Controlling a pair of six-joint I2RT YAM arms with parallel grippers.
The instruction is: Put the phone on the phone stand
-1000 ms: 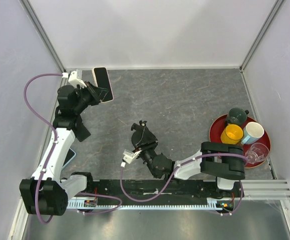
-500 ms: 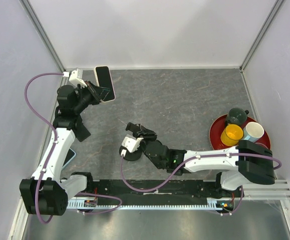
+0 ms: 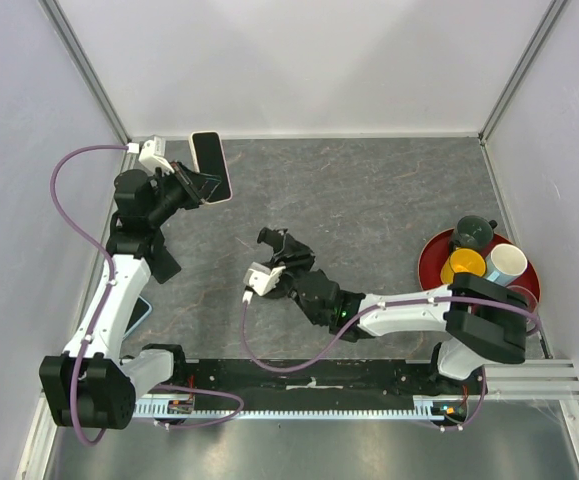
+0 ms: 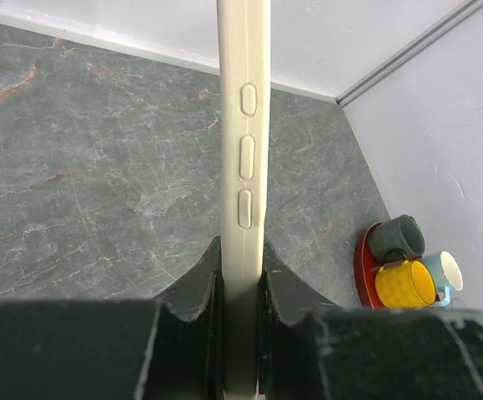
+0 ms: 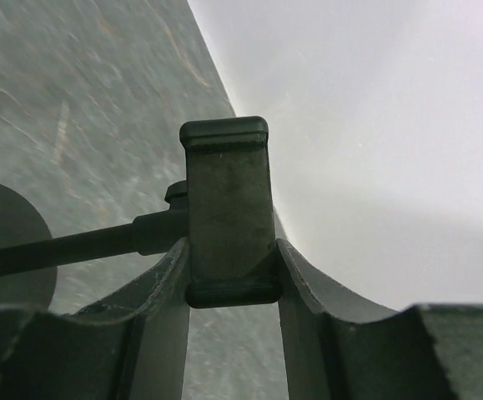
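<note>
Cream-cased phone stands edge-on, pinched in the left jaws above the worktop's far-left corner. The right jaws clamp the black phone stand mid-worktop. Such a thin edge grip may let the phone twist on contact and miss the stand.

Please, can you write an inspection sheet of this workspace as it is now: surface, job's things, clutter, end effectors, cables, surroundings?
Surface: grey marbled table, no spill seen.
Job's things: phone held near the far left corner; phone stand held near the middle; the two are apart.
Clutter: red tray at the right, carrying a green mug, yellow cup and pale blue cup.
End effectors: left end effector shut on the phone; right end effector shut on the phone stand's cradle.
Cables: purple cables loop from both wrists.
Surroundings: white walls on three sides.
</note>
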